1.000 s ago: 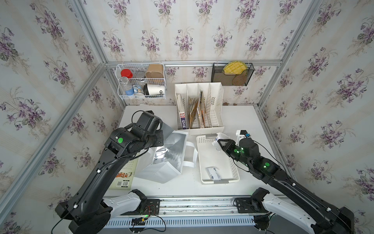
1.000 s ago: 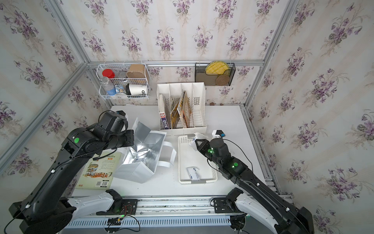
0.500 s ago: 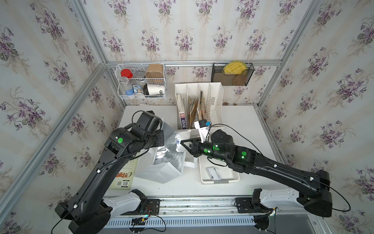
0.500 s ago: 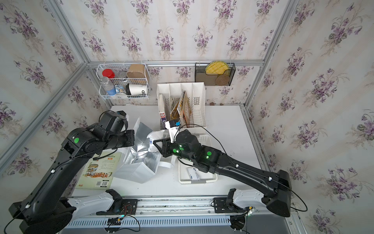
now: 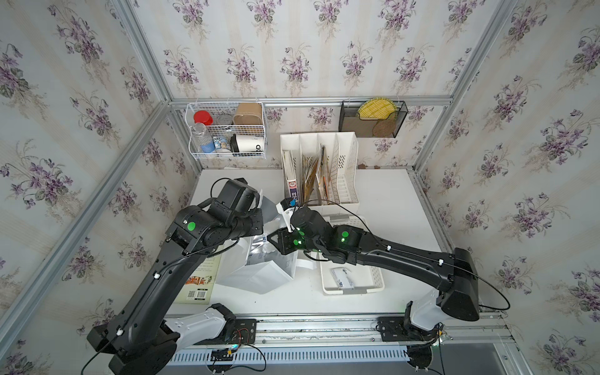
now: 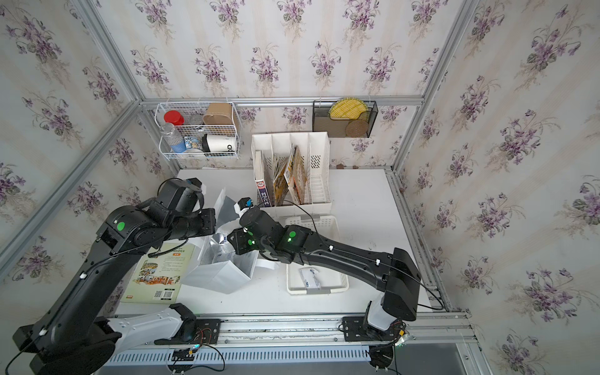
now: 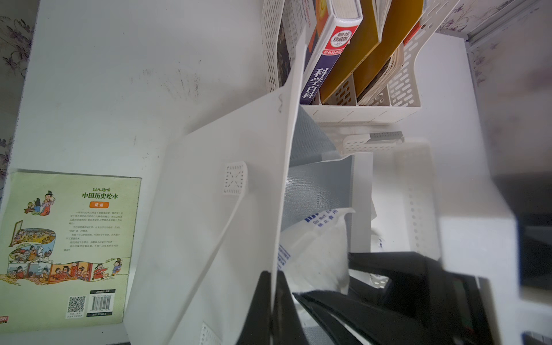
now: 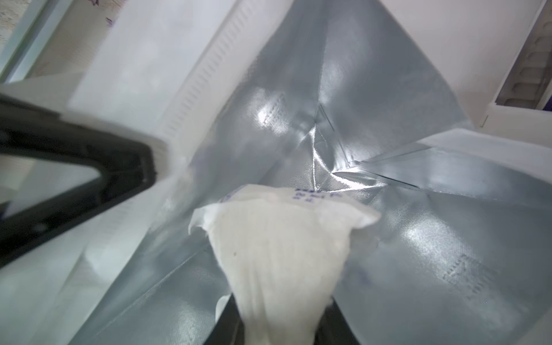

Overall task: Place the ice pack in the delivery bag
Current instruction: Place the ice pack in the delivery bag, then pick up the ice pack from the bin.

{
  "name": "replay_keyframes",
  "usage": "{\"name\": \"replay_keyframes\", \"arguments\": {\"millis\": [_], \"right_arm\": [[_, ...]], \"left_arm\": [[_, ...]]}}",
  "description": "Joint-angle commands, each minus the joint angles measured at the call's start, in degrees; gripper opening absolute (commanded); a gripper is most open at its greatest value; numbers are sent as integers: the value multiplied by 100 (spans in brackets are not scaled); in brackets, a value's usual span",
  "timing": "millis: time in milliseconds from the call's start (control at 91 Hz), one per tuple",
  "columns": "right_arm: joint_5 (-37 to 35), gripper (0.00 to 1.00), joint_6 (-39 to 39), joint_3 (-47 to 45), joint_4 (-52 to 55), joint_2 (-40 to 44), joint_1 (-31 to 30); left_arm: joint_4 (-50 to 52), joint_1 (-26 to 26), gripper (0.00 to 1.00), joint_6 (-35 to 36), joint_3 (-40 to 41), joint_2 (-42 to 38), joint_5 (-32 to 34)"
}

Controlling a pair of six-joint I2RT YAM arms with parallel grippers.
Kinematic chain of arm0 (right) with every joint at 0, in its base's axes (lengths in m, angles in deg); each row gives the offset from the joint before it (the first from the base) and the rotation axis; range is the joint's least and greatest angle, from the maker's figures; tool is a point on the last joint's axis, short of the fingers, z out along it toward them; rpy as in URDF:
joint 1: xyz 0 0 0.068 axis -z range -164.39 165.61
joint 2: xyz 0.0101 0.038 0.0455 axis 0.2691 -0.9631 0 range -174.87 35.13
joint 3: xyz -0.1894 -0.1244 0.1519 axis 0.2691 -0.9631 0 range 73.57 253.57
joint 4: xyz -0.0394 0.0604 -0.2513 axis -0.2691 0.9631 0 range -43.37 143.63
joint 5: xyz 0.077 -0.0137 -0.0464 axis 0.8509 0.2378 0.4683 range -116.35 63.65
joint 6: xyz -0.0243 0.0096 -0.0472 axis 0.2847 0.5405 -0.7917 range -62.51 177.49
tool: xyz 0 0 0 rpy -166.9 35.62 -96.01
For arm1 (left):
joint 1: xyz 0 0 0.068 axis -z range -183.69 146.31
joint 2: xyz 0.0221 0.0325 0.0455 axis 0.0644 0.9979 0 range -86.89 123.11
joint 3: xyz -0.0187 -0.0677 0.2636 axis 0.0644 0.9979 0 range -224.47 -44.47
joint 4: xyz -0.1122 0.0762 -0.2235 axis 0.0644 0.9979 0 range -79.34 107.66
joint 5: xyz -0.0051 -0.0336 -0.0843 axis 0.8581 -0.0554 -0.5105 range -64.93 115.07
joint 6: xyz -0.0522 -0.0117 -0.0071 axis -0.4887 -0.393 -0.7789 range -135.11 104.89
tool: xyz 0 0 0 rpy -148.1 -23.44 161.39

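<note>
The delivery bag [image 5: 259, 276] [image 6: 220, 276] stands left of centre on the table with its mouth open, showing the silver foil lining [image 8: 298, 104]. My left gripper [image 5: 256, 224] [image 7: 273, 273] is shut on the bag's white rim [image 7: 209, 209] and holds that side up. Reaching in from the right, my right gripper [image 5: 276, 242] [image 6: 232, 242] [image 8: 279, 300] is in the bag's mouth. It is shut on the ice pack [image 8: 277, 239] [image 7: 316, 248], a soft white pouch with blue print that hangs inside the foil walls, above the bag's bottom.
A white perforated basket [image 5: 354, 289] sits right of the bag with another white pack [image 5: 342, 279] in it. Behind them stands a white file rack [image 5: 319, 175] holding books. A picture book [image 5: 198, 282] lies left of the bag. A wire basket [image 5: 227, 130] hangs on the back wall.
My right arm has swung left from the white basket to the bag, carrying the ice pack into the bag's mouth. The left arm has kept its hold on the rim.
</note>
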Motion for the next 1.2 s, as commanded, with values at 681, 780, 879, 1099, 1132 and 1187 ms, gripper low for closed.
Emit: {"name": "replay_keyframes", "arguments": {"millis": [681,780,879,1099,1132,1187], "right_arm": [[-2516,91,796,-1227,3331,3056,1],[-2173,91,1174,-2159,3651,3231,1],[-1676,90,1357,-2812,3667,3137,1],[-1208,88,1319,-3375,3179,2690,1],[-1157,87,1282,-3429,3084,2629,-3],[-1104,86,1218,-3473,2904,2490,-2]], "left_arm": [[-476,-5,0,-94,-8,64,456],[-503,-8,0,-72,-34,80,451],[-510,-3,0,-69,-18,100,466],[-500,-2,0,-44,109,109,414],[-502,-2,0,-55,122,109,400],[-487,-3,0,-52,132,109,386]]}}
